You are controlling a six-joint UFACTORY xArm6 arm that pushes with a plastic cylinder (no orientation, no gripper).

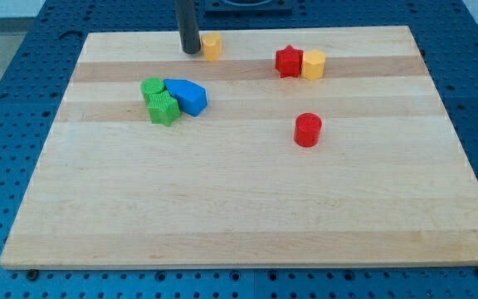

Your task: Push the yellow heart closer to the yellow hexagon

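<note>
The yellow heart [212, 46] lies near the view's top, left of centre on the wooden board [247, 199]. My tip [191, 51] stands right at the heart's left side, touching or nearly touching it. The yellow hexagon [314, 64] lies to the view's right of the heart, pressed against the right side of a red star [288, 61]. A stretch of bare board separates the heart from the red star and hexagon.
A green cylinder [152, 88] and a green star [163, 108] sit together at the left, touching a blue block [187, 95]. A red cylinder [307, 129] stands alone right of centre. Blue pegboard surrounds the board.
</note>
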